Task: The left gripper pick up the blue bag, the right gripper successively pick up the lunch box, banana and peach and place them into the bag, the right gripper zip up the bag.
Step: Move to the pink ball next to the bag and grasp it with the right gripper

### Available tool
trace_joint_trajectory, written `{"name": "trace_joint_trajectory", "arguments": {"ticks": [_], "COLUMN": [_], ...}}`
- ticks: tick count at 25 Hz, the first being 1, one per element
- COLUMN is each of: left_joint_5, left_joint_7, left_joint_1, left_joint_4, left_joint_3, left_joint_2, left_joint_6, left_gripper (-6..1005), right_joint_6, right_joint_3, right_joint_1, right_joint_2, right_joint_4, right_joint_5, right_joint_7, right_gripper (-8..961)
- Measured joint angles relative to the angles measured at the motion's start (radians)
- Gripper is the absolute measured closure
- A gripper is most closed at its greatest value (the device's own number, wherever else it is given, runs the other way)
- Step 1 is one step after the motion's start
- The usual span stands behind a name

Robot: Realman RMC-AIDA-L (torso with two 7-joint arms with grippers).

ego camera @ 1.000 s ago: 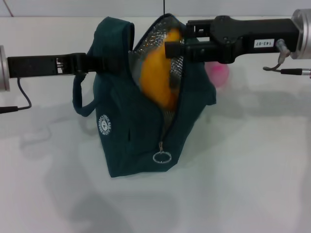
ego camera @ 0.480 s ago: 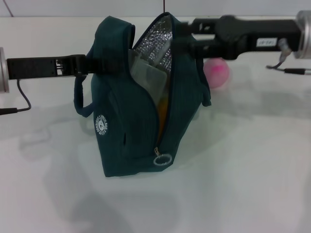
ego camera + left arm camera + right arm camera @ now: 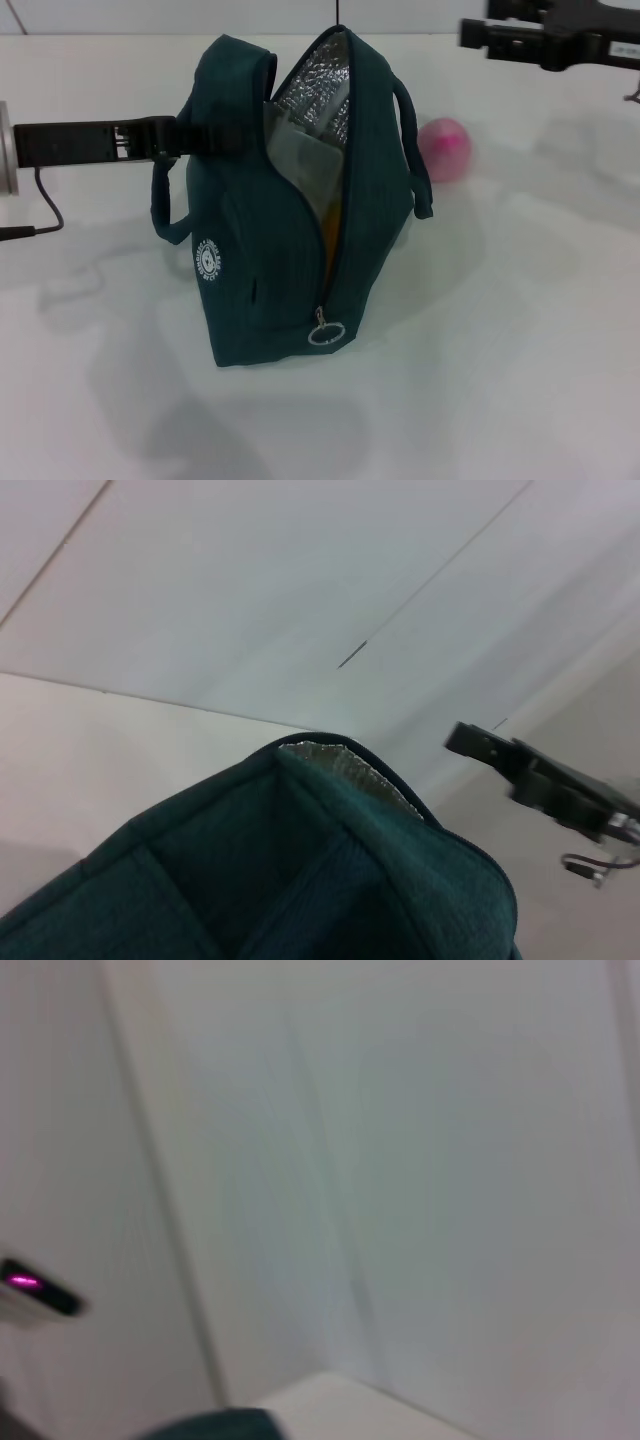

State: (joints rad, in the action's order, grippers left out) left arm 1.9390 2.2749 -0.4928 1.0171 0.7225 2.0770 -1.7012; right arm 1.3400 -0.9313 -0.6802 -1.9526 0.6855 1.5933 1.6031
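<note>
The blue bag stands unzipped on the white table, its silver lining showing. My left gripper is shut on the left side of the bag's opening and holds it up. Inside the opening I see the lunch box and a strip of the banana below it. The zipper pull ring hangs at the bag's front bottom. The peach lies on the table to the right behind the bag. My right gripper is open and empty, high at the right, above the peach. The left wrist view shows the bag's top and the right gripper far off.
The white table extends in front of and to the right of the bag. A black cable trails from the left arm at the left edge. A pale wall fills the right wrist view.
The banana has dropped from the right gripper down into the bag. The right gripper has let go and pulled back to the right, uncovering the peach. The bag has settled slightly.
</note>
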Motion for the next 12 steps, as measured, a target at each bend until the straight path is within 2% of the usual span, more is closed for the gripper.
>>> {"name": "trace_joint_trajectory", "arguments": {"ticks": [5,9,12], "left_joint_5": [0.000,0.000,0.000], "left_joint_7": [0.000,0.000,0.000], "left_joint_1": [0.004,0.006,0.006], "left_joint_4": [0.000,0.000,0.000], "left_joint_3": [0.000,0.000,0.000], "left_joint_2": [0.000,0.001,0.002], "left_joint_6": [0.000,0.000,0.000], "left_gripper": [934,935,935], "right_joint_6": [-0.138,-0.211,-0.242], "right_joint_3": [-0.011,-0.016,-0.037], "right_joint_1": [0.038,0.069,0.078], "right_joint_2": [-0.016,-0.054,-0.071], "right_joint_4": [-0.018,-0.041,-0.079], "right_joint_5": [0.016,0.027,0.022], "right_joint_7": [-0.065,-0.182,-0.264], "right_gripper": [232,232,233]}}
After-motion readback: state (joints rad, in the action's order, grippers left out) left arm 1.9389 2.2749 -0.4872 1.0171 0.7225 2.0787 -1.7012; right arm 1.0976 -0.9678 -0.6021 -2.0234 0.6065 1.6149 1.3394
